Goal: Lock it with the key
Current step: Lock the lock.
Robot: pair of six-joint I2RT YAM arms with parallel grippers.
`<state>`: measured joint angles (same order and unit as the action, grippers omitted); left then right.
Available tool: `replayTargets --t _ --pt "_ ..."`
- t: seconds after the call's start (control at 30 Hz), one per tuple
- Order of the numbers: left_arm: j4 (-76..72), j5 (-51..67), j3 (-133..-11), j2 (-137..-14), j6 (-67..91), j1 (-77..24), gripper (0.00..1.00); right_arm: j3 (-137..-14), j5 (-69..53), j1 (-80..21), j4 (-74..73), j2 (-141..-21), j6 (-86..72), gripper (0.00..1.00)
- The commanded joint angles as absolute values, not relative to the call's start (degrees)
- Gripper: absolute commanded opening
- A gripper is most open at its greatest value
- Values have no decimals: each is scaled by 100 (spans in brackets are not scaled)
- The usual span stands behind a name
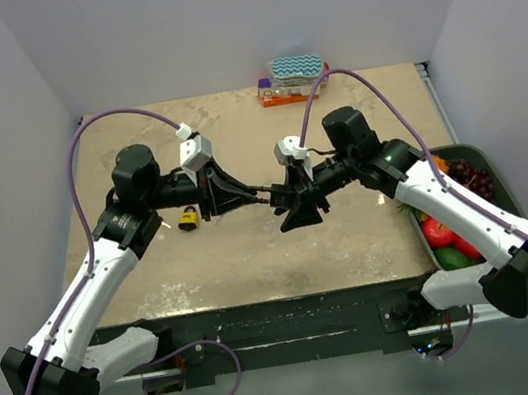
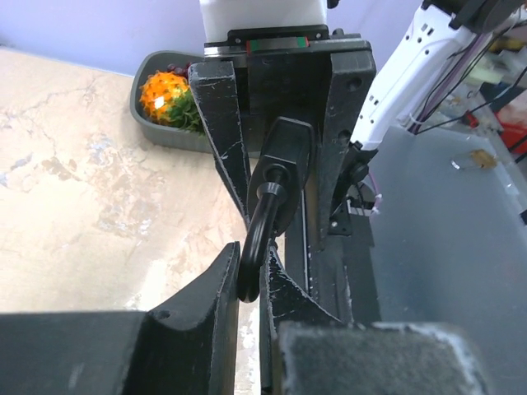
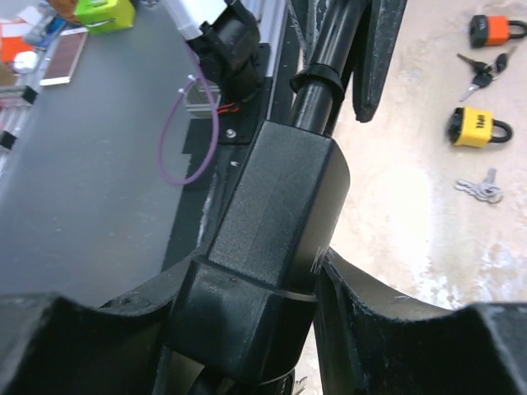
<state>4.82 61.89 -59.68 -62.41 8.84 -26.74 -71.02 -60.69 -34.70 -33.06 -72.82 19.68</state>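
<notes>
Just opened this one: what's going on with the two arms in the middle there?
Both arms meet over the middle of the table, sharing a black padlock. The right gripper is clamped on its body, while the left gripper pinches the shackle. Neither gripper holds a key. The keys lie on the table near a yellow padlock and an orange padlock, so the key step has not begun.

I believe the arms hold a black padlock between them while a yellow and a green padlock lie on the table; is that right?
Nearly: with the yellow padlock lies an orange padlock, not a green one, as the right wrist view shows.
</notes>
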Motion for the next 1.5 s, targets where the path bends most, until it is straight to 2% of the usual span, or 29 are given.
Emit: replayTargets --t 0.0,0.5,0.73,0.97,1.47 --pt "800 6363 -6038 -6240 247 -3067 0 -7523 -6310 -3472 -2697 -7409 1529 0" --pt "88 6653 -5924 -6354 1036 -3700 0 -7497 -6355 -3533 -2250 -7655 1336 0" --pt "263 6715 -5950 -6293 1046 -3770 0 -7497 -5837 -3551 -2338 -7699 1888 0" --pt "229 6759 -5959 -6293 1204 -3762 0 -7725 -5827 -3560 -2628 -7901 2303 0" --pt "-1528 6618 -5309 -6469 2179 -4438 0 -8016 -6126 -4060 -1846 -8376 2057 0"
